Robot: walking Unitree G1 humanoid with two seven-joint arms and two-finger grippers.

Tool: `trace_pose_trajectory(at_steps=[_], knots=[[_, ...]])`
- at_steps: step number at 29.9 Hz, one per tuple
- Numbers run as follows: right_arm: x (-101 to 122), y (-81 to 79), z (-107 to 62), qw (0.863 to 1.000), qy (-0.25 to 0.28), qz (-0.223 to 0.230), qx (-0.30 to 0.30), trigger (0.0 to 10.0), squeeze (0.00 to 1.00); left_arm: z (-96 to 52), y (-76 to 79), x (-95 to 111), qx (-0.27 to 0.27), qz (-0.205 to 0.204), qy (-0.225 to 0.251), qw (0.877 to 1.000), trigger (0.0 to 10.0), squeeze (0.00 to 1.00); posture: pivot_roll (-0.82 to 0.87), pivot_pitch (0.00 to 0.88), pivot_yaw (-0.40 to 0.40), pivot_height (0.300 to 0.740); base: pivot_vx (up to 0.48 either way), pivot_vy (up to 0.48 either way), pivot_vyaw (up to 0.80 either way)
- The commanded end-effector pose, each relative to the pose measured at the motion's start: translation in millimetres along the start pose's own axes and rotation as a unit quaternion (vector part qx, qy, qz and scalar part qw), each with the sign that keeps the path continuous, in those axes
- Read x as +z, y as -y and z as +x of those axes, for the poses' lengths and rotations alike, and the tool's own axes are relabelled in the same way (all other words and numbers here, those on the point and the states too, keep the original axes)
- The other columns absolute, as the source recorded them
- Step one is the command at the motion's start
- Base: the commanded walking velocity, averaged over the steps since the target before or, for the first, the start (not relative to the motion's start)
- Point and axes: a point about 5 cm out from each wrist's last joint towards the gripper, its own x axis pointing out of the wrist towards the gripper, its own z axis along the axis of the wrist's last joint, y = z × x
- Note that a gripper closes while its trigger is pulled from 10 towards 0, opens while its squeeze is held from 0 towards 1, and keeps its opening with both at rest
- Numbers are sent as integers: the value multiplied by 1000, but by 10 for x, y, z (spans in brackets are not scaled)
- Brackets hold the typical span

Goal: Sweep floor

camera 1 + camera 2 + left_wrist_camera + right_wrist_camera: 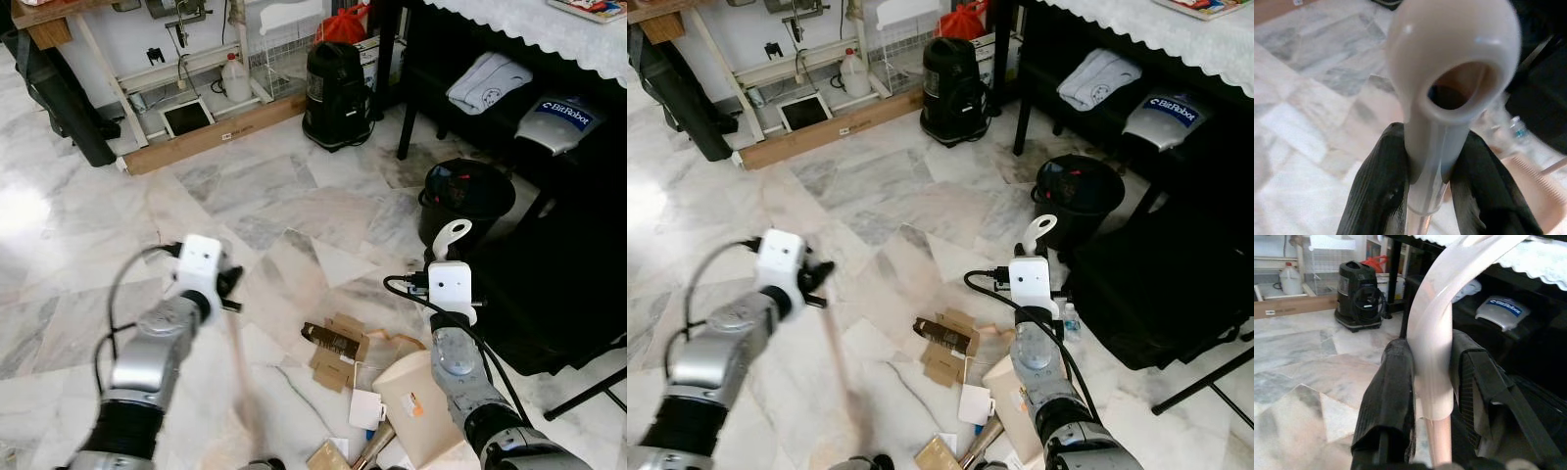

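Marble floor (294, 186) wide before me, grey-veined. Cardboard scraps (333, 352) and paper litter just ahead. My right claw (1432, 382) pinching dustpan handle (449, 238), pale cream, looped top; beige pan (421, 401) low beside litter. My left claw (1430, 186) clamped on broom handle (1449, 83), cream knob with hole, stick (240, 372) blurred, slanting down to floor.

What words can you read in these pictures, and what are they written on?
"BitRobot": blue label on the grey bag under the table.
Small sticker on the long wooden board: too small to read.
Orange mark on the beige dustpan: too small to read.
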Motion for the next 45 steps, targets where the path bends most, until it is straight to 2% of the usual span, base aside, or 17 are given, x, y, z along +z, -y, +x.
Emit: trace_pose_trajectory(at_steps=[1,5,6,7,13,16,19,20,25,27,32,35,36,38,41,45], knots=[[-194,-40,-143,999,-47,-3,9,10000,0,24,7,131,-11,-59,28,998,10000,0,33,173,87,740,0,0,0],[-210,-47,-166,999,-48,-4,12,10000,0,71,98,174,-32,-101,28,994,10000,0,31,189,85,740,0,0,0],[-210,-47,-166,999,-48,-4,12,10000,0,71,98,174,-32,-101,28,994,10000,0,31,189,85,740,0,0,0],[-216,-60,-178,999,-49,-4,14,10000,0,89,153,183,-46,-122,24,991,10000,0,31,195,85,740,0,0,0],[-215,-79,-192,999,-46,-5,19,10000,0,110,296,169,-66,-134,7,989,10000,0,26,210,84,740,0,0,0],[-215,-72,-195,999,-45,-3,19,10000,0,116,418,189,-86,-149,6,985,10000,0,24,216,83,740,0,0,0],[-214,-69,-194,999,-45,-3,19,10000,0,124,546,287,-109,-182,28,977,10000,0,25,216,81,740,0,0,0],[-215,-70,-193,999,-45,-3,20,10000,0,125,606,378,-120,-205,52,970,10000,0,27,215,79,740,0,0,0],[-214,-80,-189,999,-47,-3,23,10000,0,68,659,599,-142,-237,109,955,10000,0,30,213,76,740,0,0,0],[-212,-89,-186,999,-48,-4,24,10000,0,-20,566,734,-129,-210,142,959,10000,0,37,211,75,740,0,0,0],[-211,-97,-186,998,-49,-4,25,10000,0,-95,393,808,-85,-135,161,974,10000,0,42,213,75,740,0,0,0],[-211,-107,-189,998,-50,-3,26,10000,0,-173,196,864,-38,-71,173,982,10000,0,42,215,77,740,0,0,0],[-211,-109,-190,998,-50,-3,27,10000,0,-218,110,894,-19,-34,177,983,10000,0,43,216,77,740,0,0,0],[-213,-109,-192,998,-50,-3,27,10000,0,-252,35,911,-1,-5,176,984,10000,0,44,217,77,740,0,0,0],[-214,-111,-198,998,-49,-2,27,10000,0,-290,-92,906,28,32,168,985,10000,0,41,218,76,740,0,0,0],[-214,-107,-198,998,-49,-2,27,10000,0,-324,-135,937,29,30,171,984,10000,0,37,219,75,740,0,0,0]])
